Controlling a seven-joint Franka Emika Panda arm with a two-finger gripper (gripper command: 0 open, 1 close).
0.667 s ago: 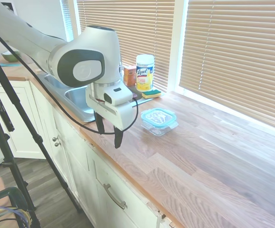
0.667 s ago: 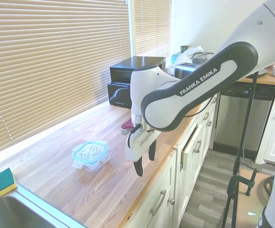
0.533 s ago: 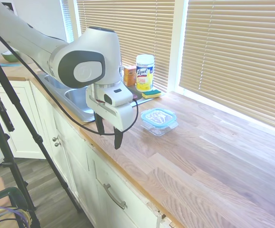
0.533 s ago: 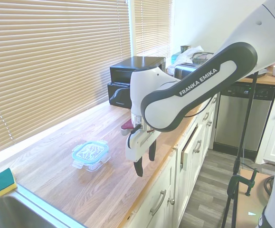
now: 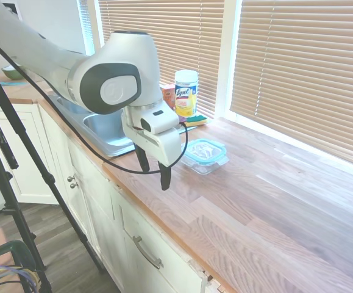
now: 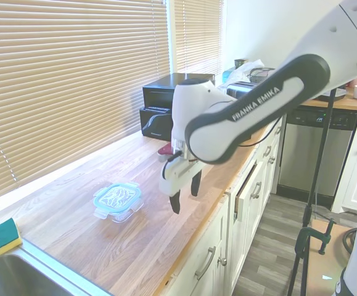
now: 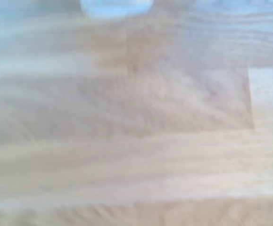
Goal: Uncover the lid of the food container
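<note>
In the first exterior view, the claw (image 5: 154, 173) hangs above the wooden surface (image 5: 267, 207) near its front edge, its two dark fingers (image 5: 164, 177) spread apart with nothing between them. The food container (image 5: 205, 160) sits on the surface just beyond the claw, with the teal-rimmed lid (image 5: 205, 149) resting on top. Behind it stand a wipes canister (image 5: 186, 93) and a sponge (image 5: 194, 120), beside the sink (image 5: 106, 131).

In the second exterior view, the claw (image 6: 184, 194) is released and empty, well off the surface (image 6: 135, 246). The lid (image 6: 117, 197) covers the food container (image 6: 118, 209), which stands apart from the claw, toward the window blinds (image 6: 67, 80). The sponge (image 6: 5, 235) lies near the sink (image 6: 18, 277).

The wrist view is blurred: wood grain of the surface (image 7: 136, 141) fills it, with a pale bluish shape (image 7: 116, 7) at one edge that I cannot identify.
</note>
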